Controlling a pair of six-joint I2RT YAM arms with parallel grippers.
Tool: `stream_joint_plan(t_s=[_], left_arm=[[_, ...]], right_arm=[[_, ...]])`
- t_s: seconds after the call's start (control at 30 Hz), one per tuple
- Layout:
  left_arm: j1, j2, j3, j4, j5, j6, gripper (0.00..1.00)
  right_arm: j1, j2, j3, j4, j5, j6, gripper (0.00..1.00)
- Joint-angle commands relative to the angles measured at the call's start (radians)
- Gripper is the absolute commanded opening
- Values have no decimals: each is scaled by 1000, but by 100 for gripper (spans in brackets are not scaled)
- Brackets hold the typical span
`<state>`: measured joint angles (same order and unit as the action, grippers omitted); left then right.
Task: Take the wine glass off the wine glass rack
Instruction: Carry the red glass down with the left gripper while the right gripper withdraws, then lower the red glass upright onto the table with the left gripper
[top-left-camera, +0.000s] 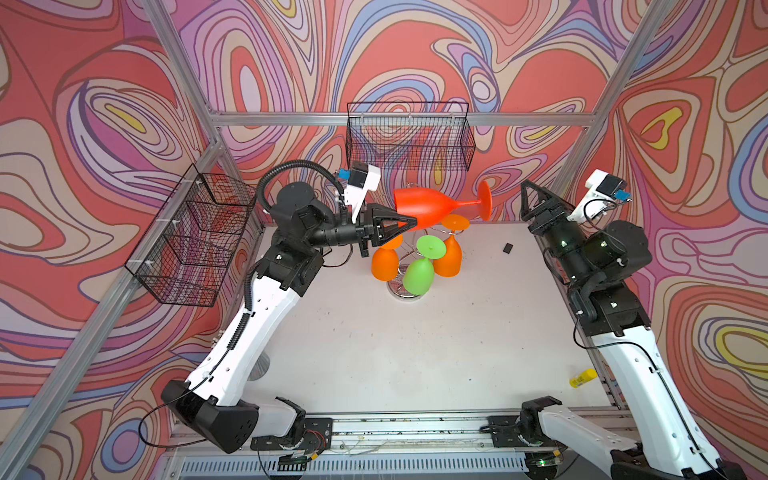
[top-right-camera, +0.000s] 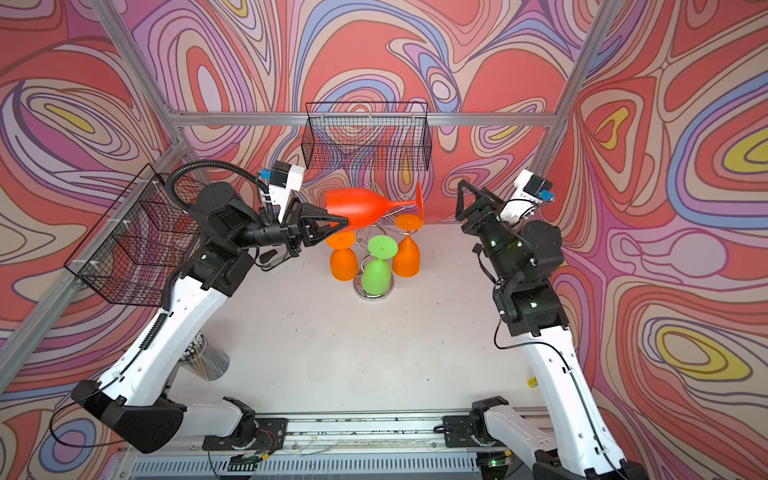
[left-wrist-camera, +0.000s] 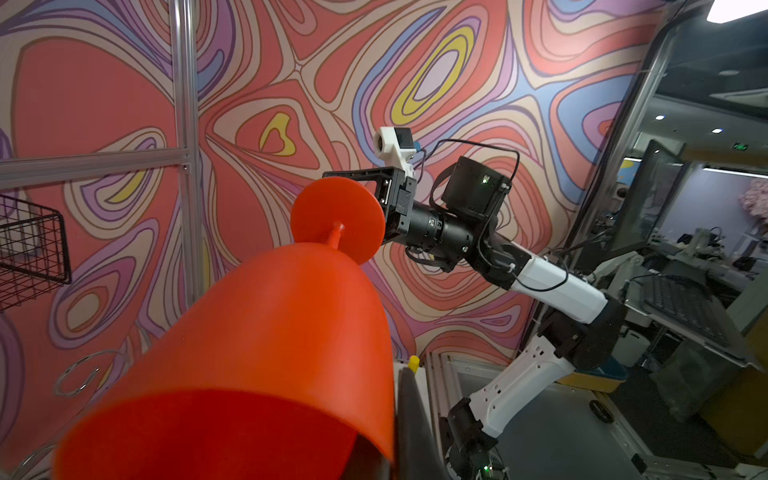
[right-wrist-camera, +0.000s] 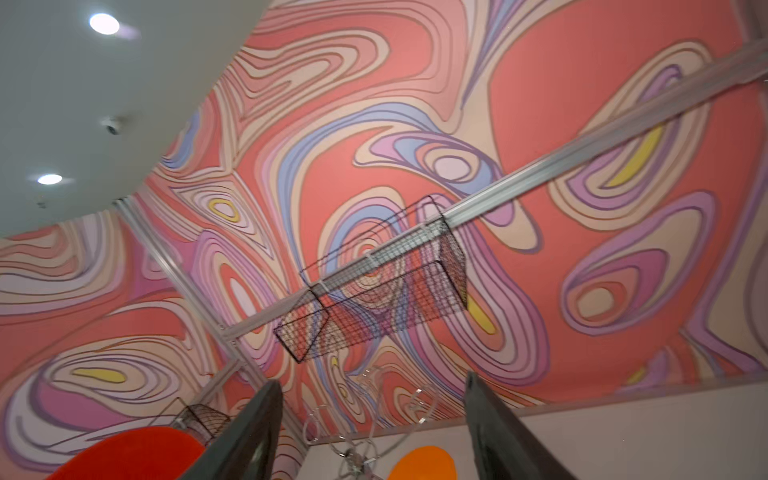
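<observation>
Swirly walls (top-left-camera: 104, 104) enclose a white table (top-left-camera: 374, 353) bearing the rack (top-left-camera: 397, 296).

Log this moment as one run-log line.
left tool: shut on red plastic wine glass, sideways above chrome wire rack | right tool: open, empty | on rack: two orange glasses, one green glass

I have the wine glass rack (top-left-camera: 400, 293) standing toward the back of the table (top-left-camera: 415, 353), midway between my two arms, with three other glasses (top-left-camera: 417, 276) hanging bowl-down around its stem. The wine glass (top-left-camera: 419, 208) lies sideways in the air just above the rack's top, its bowl rim to the left in my left gripper (top-left-camera: 409, 221) and its foot pointing right toward my right gripper (top-left-camera: 528, 191), which sits apart from it. One wire basket (top-left-camera: 409, 137) hangs on the back wall behind the rack, and a side basket (top-left-camera: 191, 241) hangs on the left wall beside my left arm.
</observation>
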<state>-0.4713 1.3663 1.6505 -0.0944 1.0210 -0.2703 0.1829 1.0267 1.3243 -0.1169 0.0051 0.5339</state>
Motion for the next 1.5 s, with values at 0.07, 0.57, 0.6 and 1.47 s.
stream_joint_plan(t_s=[0.07, 0.57, 0.6, 1.47], left_arm=[[-71, 31, 34, -518, -277, 360, 0], [-297, 53, 75, -791, -486, 515, 0], [-312, 61, 83, -813, -513, 522, 0], [-622, 476, 248, -1219, -1035, 560, 0]], right_arm=[[0, -12, -45, -174, 193, -106, 73], [0, -51, -118, -239, 296, -146, 73], [0, -51, -119, -241, 299, -145, 73], [0, -47, -155, -253, 354, -159, 73]])
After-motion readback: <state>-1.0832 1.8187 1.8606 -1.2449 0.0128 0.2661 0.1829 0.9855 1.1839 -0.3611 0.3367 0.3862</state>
